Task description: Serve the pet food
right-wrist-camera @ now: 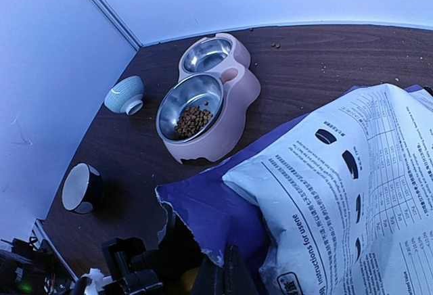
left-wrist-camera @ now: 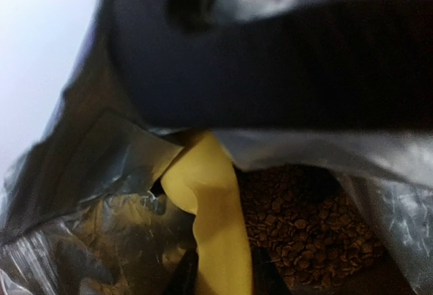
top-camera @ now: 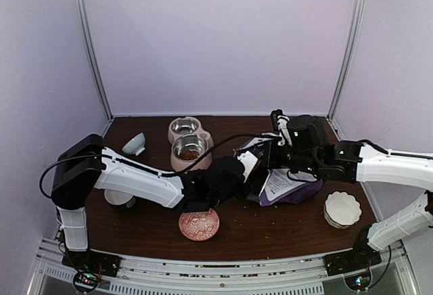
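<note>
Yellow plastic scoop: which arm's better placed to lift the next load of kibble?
Left. The left gripper holds the yellow plastic scoop inside the open purple-and-white bag, next to the small brown kibble pellets. The right gripper is shut on the bag's edge, holding it open.

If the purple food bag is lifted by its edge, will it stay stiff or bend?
Likely floppy: the bag looks creased and crumpled. The loose kibble inside would probably shift, pulling it down unevenly.
</note>
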